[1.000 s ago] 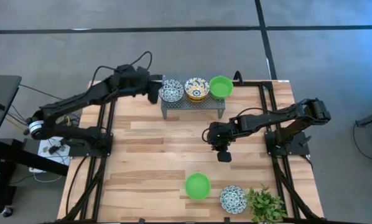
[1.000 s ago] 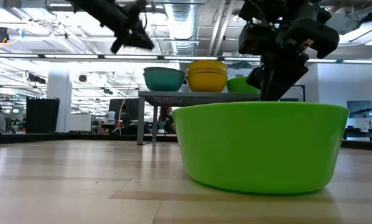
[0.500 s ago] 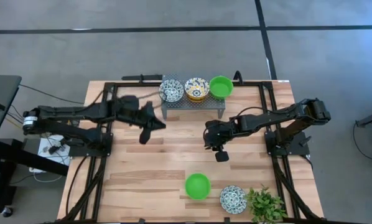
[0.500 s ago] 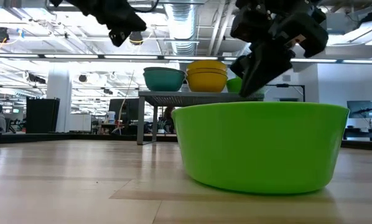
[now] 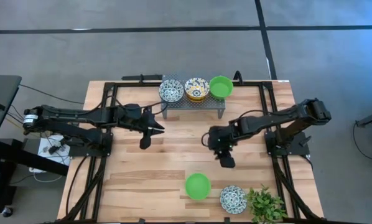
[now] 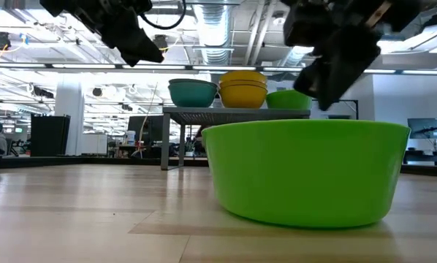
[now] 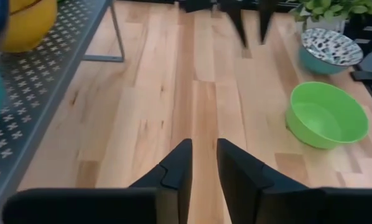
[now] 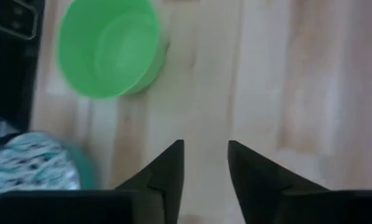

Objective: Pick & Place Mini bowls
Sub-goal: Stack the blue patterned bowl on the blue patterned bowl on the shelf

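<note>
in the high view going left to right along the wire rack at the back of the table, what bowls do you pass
blue-and-white patterned bowl → yellow patterned bowl → plain green bowl, all three side by side on the wire rack.

Two dark, jointed arms are seen — black cabling is looped along each. The left arm (image 5: 80,117) is capped by a pale ring; tapered black fingers (image 7: 173,171) are fitted.
</note>
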Controlling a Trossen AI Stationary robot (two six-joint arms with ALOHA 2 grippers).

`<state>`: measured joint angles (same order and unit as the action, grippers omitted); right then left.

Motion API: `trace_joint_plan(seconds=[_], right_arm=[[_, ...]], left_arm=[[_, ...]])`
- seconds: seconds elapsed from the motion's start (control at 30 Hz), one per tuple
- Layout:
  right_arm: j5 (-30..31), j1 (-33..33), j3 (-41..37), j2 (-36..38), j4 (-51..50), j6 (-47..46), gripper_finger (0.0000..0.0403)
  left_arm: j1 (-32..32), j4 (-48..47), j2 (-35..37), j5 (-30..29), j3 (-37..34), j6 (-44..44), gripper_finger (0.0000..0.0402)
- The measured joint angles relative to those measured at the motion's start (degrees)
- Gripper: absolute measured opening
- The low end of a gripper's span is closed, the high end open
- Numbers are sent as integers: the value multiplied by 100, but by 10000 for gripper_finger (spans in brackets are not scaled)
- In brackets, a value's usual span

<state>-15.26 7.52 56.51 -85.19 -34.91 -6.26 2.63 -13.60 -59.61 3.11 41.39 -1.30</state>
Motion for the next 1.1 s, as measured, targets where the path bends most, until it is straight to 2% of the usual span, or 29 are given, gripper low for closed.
trace_joint_plan(seconds=[0.3,0.6,0.83,1.1], right_arm=[[-25,1110,39,0,-836,-1701,187],[1,2032,-5,-106,-756,-3289,191],[-21,2486,-11,-444,-418,-3633,183],[-134,2560,-11,-1170,-346,-3515,178]], left_arm=[[2,58,0,-36,0,2,82],[2,125,0,-36,0,6,81],[2,172,0,-36,0,8,81],[2,273,0,-36,0,28,81]])
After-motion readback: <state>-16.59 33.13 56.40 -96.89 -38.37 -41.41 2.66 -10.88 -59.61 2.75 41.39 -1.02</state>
